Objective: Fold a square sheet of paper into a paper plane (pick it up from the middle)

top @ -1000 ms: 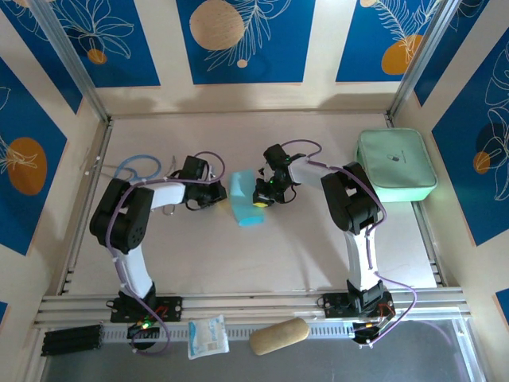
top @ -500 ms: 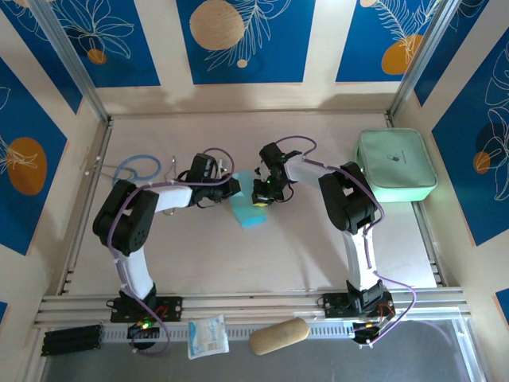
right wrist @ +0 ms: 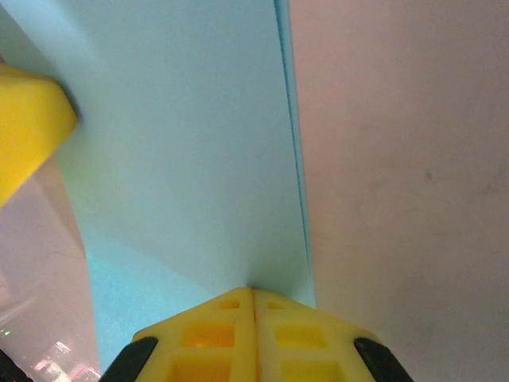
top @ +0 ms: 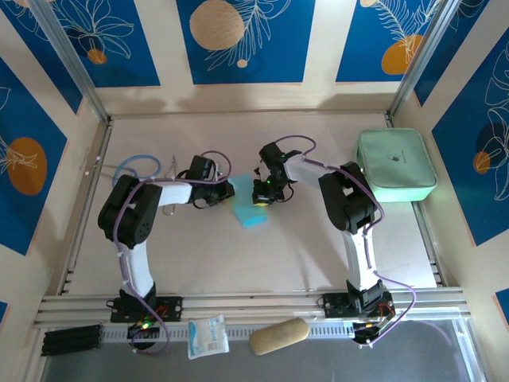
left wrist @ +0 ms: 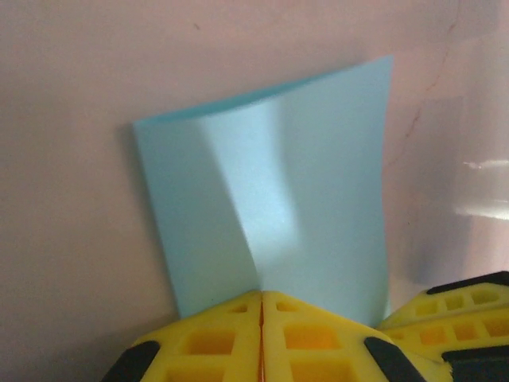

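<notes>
mint-green case at far right; white snack packet beside tan roll

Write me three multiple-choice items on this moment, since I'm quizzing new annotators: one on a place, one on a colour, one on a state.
1. Where does the mint-green case lie on the table?
A. far right corner
B. near left corner
C. between the arms

2. What colour is the sheet of paper?
A. white
B. light blue
C. yellow

3. How do the left gripper and right gripper stand?
A. both open
B. left shut, right open
C. both shut on the sheet of paper

Answers:
1 A: the top view shows it by the right wall, toward the far side.
2 B: both wrist views show light blue.
3 C: in each wrist view the jaws meet on the paper.
</notes>
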